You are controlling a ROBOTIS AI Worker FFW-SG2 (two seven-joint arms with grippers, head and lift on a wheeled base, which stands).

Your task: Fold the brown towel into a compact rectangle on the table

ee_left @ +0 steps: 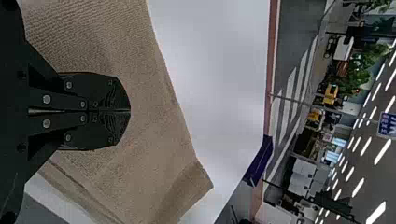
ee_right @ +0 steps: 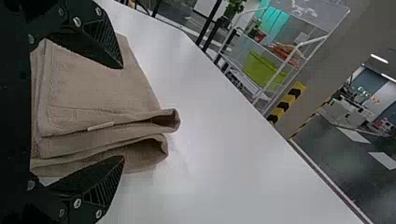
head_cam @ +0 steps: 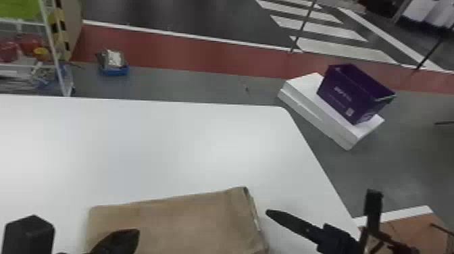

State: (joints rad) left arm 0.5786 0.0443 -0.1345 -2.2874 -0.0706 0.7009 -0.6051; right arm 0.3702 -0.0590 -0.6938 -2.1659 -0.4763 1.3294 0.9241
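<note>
A long, flat brown cloth towel point(head_cam: 175, 223), folded in layers, lies on a smooth white table point(head_cam: 152, 145) with a rounded corner, at the side of the table nearest the robot. Its folded end, toward the robot's right, shows several stacked layers, two of them gaping in soft loops, with a small pale tag point(ee_right: 100, 126) at the edge.

The black left gripper point(head_cam: 118, 239) is over the towel, its two flat fingers pressed together side by side; from here I cannot tell whether the tips touch the cloth. The black right gripper point(head_cam: 321, 202) is at the layered end, its fingers spread wide, with the towel's edge showing between them and neither finger closed on it.

Beyond the table's right side, a deep purple rectangular bin point(head_cam: 341, 96) with an open top and a dark inside sits on a thick white slab point(head_cam: 317, 113) on the grey floor. Past the far edge, toward the left, a shallow blue tray point(head_cam: 115, 71) on the floor holds something silvery and grey point(head_cam: 113, 58), too blurred to name. Further left stands a white-framed rack point(head_cam: 50, 39); its shelf carries red items point(head_cam: 17, 47) and a small round yellow one point(head_cam: 41, 53). The right wrist view shows a lime-green bin point(ee_right: 261, 72) on a rack too, its contents unclear.
</note>
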